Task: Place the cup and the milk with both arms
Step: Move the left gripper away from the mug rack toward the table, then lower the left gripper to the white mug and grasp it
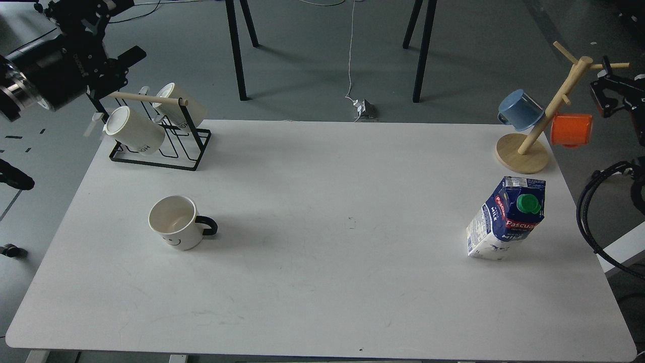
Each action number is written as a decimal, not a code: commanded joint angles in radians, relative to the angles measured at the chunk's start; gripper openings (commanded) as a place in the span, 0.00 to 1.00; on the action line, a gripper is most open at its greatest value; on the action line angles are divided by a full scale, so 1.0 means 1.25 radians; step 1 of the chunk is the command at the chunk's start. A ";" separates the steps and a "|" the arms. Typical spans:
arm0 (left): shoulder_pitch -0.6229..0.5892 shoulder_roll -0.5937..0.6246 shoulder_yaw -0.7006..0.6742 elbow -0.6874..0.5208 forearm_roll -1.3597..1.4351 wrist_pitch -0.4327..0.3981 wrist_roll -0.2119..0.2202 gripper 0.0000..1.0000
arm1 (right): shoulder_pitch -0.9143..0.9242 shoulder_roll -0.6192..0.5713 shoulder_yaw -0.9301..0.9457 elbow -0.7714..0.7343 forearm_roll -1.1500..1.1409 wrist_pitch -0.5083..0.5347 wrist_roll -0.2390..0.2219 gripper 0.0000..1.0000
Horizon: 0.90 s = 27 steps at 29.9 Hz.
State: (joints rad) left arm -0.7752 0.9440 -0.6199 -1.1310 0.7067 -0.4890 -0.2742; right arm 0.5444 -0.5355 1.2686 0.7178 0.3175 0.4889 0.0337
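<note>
The cup [174, 223], a white mug with a black handle and a smiley face, stands upright on the left part of the white table [322, 282]. The milk [506, 219], a blue-and-white Pascual carton with a green cap, stands on the right part. My left gripper [113, 33] is at the top left, beyond the table's back left corner, far from the cup; its fingers look spread and hold nothing. My right gripper [607, 96] shows only as a dark part at the right edge, beyond the table and well above the milk; its fingers cannot be told apart.
A black wire rack [166, 151] with two cream lettered mugs stands at the back left corner. A wooden mug tree [534, 131] holding a blue cup [519, 110] and an orange cup [571, 129] stands at the back right. Black cables [587, 212] hang off the right edge.
</note>
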 commanded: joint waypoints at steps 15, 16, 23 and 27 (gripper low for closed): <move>0.090 0.039 0.043 -0.073 0.607 0.065 -0.046 0.95 | 0.001 -0.008 0.001 0.001 0.000 0.000 0.001 0.99; 0.090 0.025 0.054 -0.071 0.638 0.094 -0.046 0.95 | 0.001 -0.010 0.001 0.000 0.000 0.000 0.001 0.99; 0.096 -0.013 0.189 -0.022 0.868 0.281 -0.065 0.94 | 0.003 -0.019 0.000 0.000 0.000 0.000 0.001 0.99; 0.097 -0.019 0.247 0.006 0.923 0.327 -0.060 0.92 | 0.004 -0.021 -0.001 0.000 0.000 0.000 0.001 0.99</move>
State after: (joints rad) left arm -0.6555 0.9255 -0.3623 -1.1473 1.8135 -0.1163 -0.3545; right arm 0.5479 -0.5604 1.2680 0.7185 0.3175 0.4886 0.0354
